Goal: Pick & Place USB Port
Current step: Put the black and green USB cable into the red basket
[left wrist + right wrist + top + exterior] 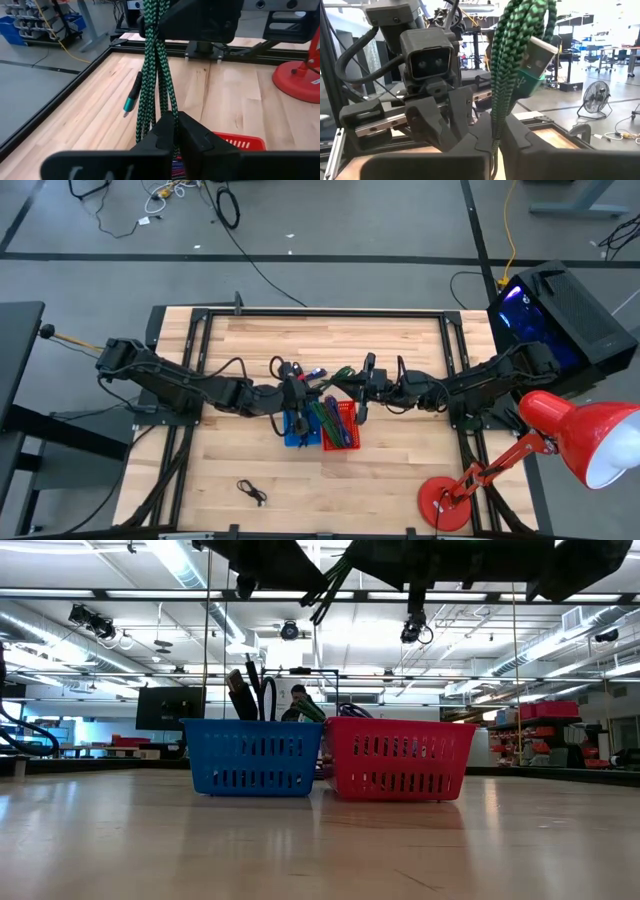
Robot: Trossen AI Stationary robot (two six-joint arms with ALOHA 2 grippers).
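A green braided USB cable (152, 65), bunched into several strands, stretches between my two grippers above the baskets. Its teal small plug (129, 104) dangles free, and its flat green-bodied plug (538, 56) sticks up past my right fingers. My left gripper (173, 131) (303, 394) and my right gripper (495, 131) (362, 387) face each other over the table's middle, both shut on the cable. Below them stand a blue basket (255, 755) holding dark cables and a red basket (400, 758) with green and purple cables. My left gripper pinches the bundled strands (170, 112) of the green cable between its two fingers, the fingers lying across them. The bundle runs on from there to the right gripper, lifted clear of the table. My right gripper pinches the green cable's bundle (496, 107) between its two fingers, a short way below the flat plug end. The strands rise past the fingertips and loop over. The cable is held in the air above the baskets.
A small black cable (252, 492) lies on the wood near the table's near edge. A red desk lamp (560, 435) stands on its base (447, 502) at the near right corner. A black box with blue light (555, 310) sits beyond the right edge.
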